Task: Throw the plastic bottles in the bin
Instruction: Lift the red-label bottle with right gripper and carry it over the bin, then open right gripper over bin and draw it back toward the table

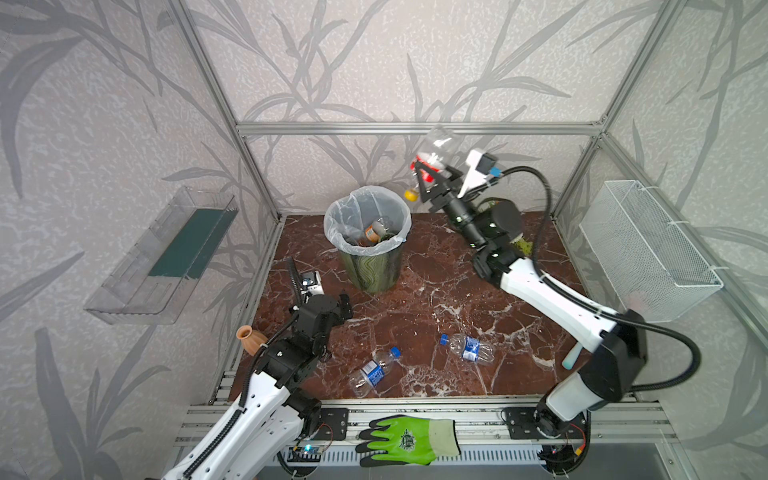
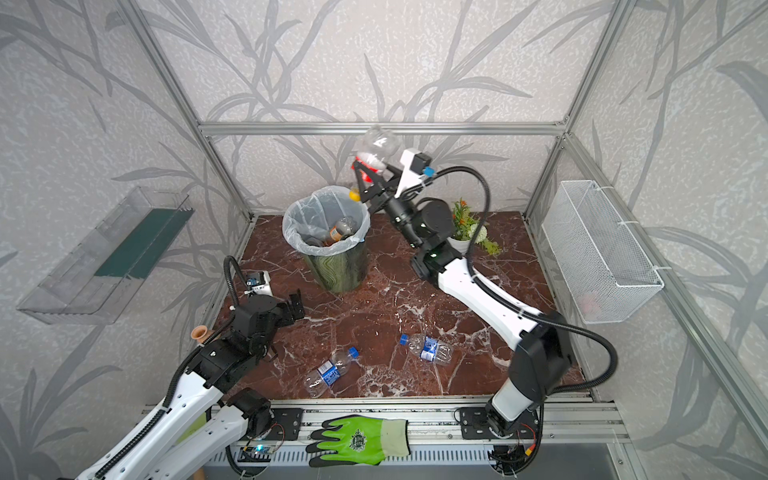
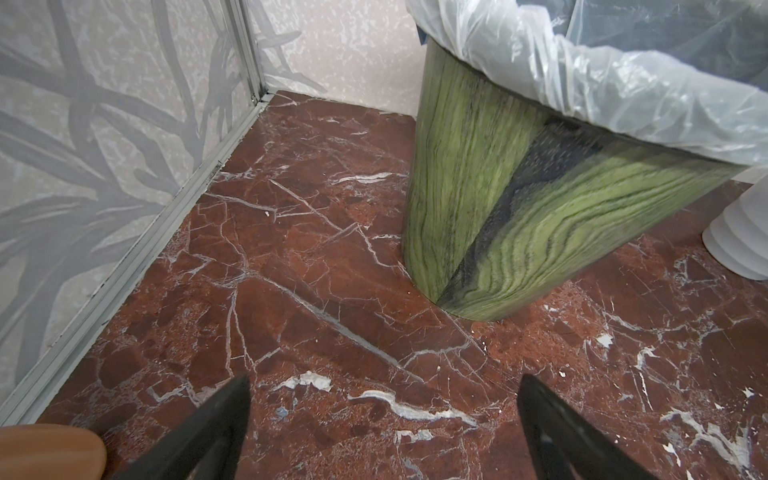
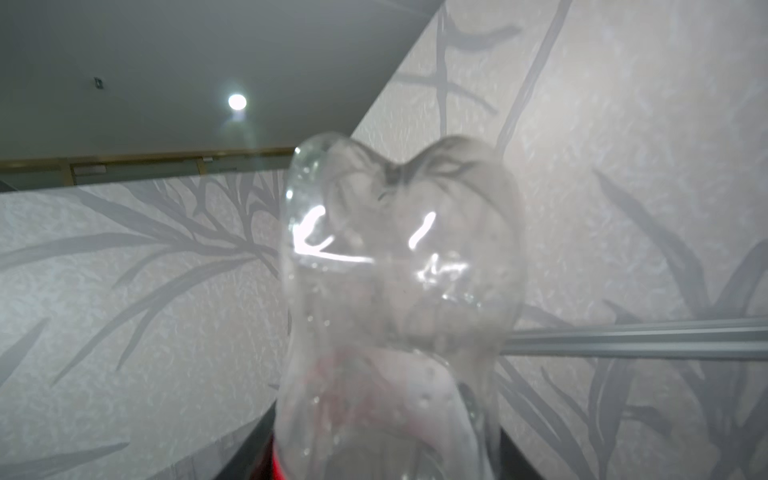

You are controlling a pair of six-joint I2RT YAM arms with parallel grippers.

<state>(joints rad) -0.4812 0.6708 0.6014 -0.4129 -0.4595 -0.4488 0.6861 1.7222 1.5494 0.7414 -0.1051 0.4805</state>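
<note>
The clear plastic bottle w/ red label & yellow cap is up in the air, pinched at its label by the R gripper; the black fingers press in on both sides of it. Its long axis is steeply tilted. The base points up & toward the back wall, the cap down & left. In the R wrist view the lobed base fills the centre, blurred.

The cap hangs near the far-right rim of the round dark-green wavy-patterned bin w/ translucent white liner. The bin stands upright at the back of the red-brown marble tabletop. Several bottles lie inside it, incl. a bottle w/ orange label.

Two more lie on their sides near the tabletop's front, apart from each other. The left clear bottle w/ blue label & blue cap has its cap toward back-right. The right clear bottle w/ blue label & blue cap points its cap left.

The L gripper sits low over the tabletop, front-left of the bin, fingers spread wide w/ nothing btwn them.

Off the R arm's far side is a white ribbed pot w/ green plant. A lime-green work glove lies on the front rail.
</note>
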